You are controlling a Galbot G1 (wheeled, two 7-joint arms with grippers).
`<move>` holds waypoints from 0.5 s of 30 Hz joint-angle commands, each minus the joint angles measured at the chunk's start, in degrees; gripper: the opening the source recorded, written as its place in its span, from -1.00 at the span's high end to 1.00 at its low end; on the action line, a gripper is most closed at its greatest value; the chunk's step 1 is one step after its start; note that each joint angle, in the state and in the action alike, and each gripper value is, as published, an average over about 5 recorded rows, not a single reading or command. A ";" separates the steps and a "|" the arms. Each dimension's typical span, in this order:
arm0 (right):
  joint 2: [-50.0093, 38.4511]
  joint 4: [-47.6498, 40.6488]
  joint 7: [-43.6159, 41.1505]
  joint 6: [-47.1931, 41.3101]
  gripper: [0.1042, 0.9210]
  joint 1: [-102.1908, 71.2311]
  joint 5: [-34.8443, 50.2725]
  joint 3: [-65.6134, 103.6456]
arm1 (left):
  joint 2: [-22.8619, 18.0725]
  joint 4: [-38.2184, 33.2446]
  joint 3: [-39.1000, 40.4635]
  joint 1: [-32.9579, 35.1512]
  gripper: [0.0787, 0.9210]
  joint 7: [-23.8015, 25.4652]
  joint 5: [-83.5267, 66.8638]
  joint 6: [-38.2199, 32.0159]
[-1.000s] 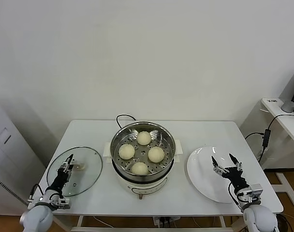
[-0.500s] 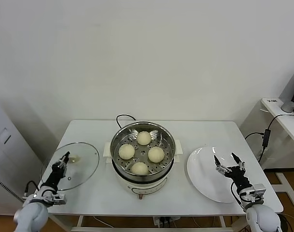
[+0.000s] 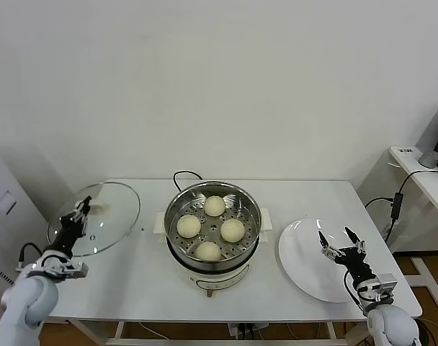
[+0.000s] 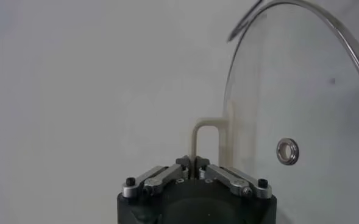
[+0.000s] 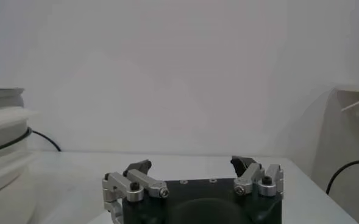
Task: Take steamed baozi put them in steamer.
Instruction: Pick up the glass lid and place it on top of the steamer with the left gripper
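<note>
Several cream-white baozi (image 3: 215, 205) (image 3: 189, 225) (image 3: 233, 230) (image 3: 208, 251) lie on the perforated tray of the steel steamer (image 3: 212, 225) at the table's middle. My left gripper (image 3: 79, 210) is shut on the cream handle (image 4: 205, 140) of the round glass lid (image 3: 95, 218) and holds it tilted above the table's left end. In the left wrist view the lid (image 4: 295, 109) stands on edge before the gripper (image 4: 193, 162). My right gripper (image 3: 339, 241) is open and empty over the flat white plate (image 3: 300, 263). It also shows in the right wrist view (image 5: 190, 164).
A black power cord (image 3: 181, 174) runs behind the steamer. The white table (image 3: 136, 270) ends close in front of both arms. A side desk (image 3: 421, 169) with cables stands at the far right. A grey cabinet (image 3: 4, 209) stands at the left.
My left gripper has lifted the glass lid off the table and carried it up and to the left, tilting it. My right gripper has stayed in place over the plate.
</note>
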 commanded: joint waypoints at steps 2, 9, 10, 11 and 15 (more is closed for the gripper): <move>-0.02 0.01 -0.08 0.04 -0.76 0.10 -0.07 -0.04 | 5.59 -13.03 6.23 -2.95 0.94 7.49 -2.34 11.87; -0.41 -0.45 -0.08 0.06 -0.76 0.42 -0.03 0.06 | 7.03 -20.44 16.74 -6.23 0.94 13.12 2.58 22.60; -0.48 -0.51 -0.07 0.06 -0.76 0.45 -0.04 0.09 | 7.00 -21.04 18.25 -6.98 0.94 13.75 3.66 24.08; -0.53 -0.59 -0.07 0.07 -0.76 0.48 -0.04 0.13 | 6.88 -21.61 20.03 -7.86 0.94 14.50 4.90 25.65; -0.55 -0.92 -0.08 0.10 -0.76 0.56 -0.12 0.31 | 5.16 -22.72 25.92 -11.03 0.94 16.63 9.12 30.02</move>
